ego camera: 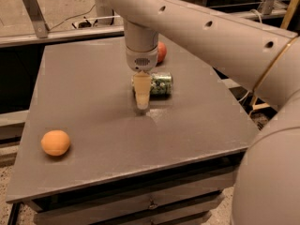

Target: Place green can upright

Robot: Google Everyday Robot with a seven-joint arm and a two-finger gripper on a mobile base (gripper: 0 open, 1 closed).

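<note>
The green can (160, 84) lies on its side on the grey table (84, 93), a little right of the middle, with one silver end facing right. My gripper (142, 103) hangs straight down from the arm. Its tip is close to the table top, just in front of the can's left end, and it covers that end. The gripper holds nothing that I can see.
A red apple (161, 52) sits behind the can, partly hidden by the wrist. An orange (55, 142) lies near the table's front left corner. My large arm (211, 32) spans the right side above the table. A metal bracket (33, 13) stands at the back left.
</note>
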